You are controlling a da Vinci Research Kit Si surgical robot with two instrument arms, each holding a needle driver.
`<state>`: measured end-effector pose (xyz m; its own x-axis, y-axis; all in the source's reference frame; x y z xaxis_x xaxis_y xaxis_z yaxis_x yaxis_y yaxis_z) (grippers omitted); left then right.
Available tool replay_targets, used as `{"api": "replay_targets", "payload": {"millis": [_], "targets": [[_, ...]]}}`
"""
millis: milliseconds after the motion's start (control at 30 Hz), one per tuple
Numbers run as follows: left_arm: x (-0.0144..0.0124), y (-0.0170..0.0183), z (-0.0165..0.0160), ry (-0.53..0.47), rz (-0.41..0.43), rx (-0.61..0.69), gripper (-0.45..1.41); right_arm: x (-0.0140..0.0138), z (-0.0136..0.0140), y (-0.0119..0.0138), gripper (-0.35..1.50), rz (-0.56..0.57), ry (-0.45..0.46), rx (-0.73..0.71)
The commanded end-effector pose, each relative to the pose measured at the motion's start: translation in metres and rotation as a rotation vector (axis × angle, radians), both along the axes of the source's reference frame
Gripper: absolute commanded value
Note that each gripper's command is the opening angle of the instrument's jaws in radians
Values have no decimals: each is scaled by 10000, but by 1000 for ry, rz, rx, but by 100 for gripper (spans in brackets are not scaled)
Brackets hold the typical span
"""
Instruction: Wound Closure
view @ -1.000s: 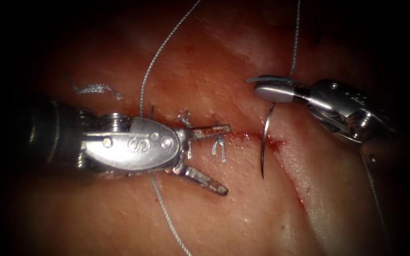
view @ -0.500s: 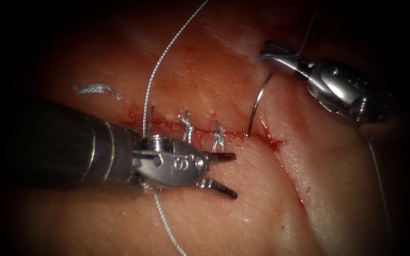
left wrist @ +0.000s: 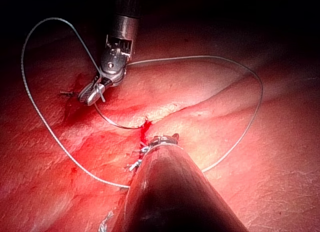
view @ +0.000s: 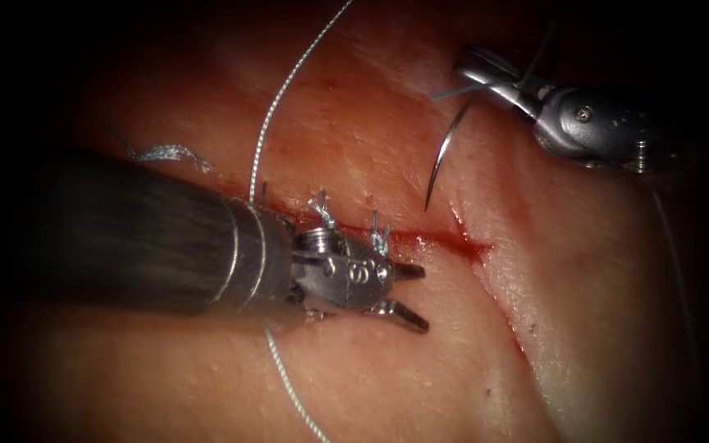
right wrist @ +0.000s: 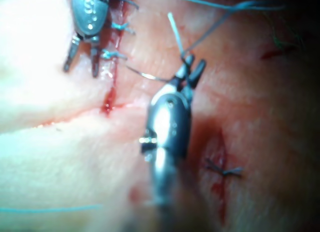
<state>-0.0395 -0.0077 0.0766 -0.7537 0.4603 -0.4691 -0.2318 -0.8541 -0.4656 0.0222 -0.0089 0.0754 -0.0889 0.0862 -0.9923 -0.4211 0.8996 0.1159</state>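
- Two tools work over the tissue (view: pixel 387 377): the left tool (view: pixel 408 294) comes in from nine o'clock, the right tool (view: pixel 486 74) from two o'clock.
- Right tool's jaws are closed on the needle (view: pixel 443 156) at its thread end, with a short tail of thread sticking out beside them.
- From that grip the needle curves down toward six o'clock; its tip hangs free just above the cut (view: pixel 432 239), outside the tissue. A second ago the needle stood across the cut; it has since been lifted up and away toward one o'clock.
- Left tool's jaws are parted to a moderate gap and hold nothing. They lie just below the cut, on its six o'clock side, with the upper jaw close to the stitch knots (view: pixel 379 239). Over the last second this tool has slid toward three o'clock along the cut.
- Red fluid (view: pixel 461 244) marks the open end of the cut, toward three o'clock from the knots.
- Thread (view: pixel 268 123) runs from twelve o'clock down to the cut, passes behind the left tool's shaft and goes on toward six o'clock.
- One frayed cut end of thread (view: pixel 166 152) lies on the tissue toward ten o'clock, well apart from the cut.
- From the left wrist camera, the thread (left wrist: pixel 250 122) makes a wide loop around both tools.
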Motion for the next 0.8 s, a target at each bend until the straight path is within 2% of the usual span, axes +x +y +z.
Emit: {"api": "replay_targets", "payload": {"millis": [33,167,367,600,800], "targets": [[-7,0,7,-1,-4,4,19,7,5,3,-35,-5,-13,-19],[-9,0,16,6,0,20,19,8,5,1,-35,-15,-57,-73],[3,-12,30,21,21,46,19,10,2,-3,-35,-30,-132,-172],[13,-14,25,16,28,54,19,13,4,-19,-35,-42,-173,-234],[15,-15,22,14,30,56,19,17,8,-26,-35,-10,-214,-275]]}}
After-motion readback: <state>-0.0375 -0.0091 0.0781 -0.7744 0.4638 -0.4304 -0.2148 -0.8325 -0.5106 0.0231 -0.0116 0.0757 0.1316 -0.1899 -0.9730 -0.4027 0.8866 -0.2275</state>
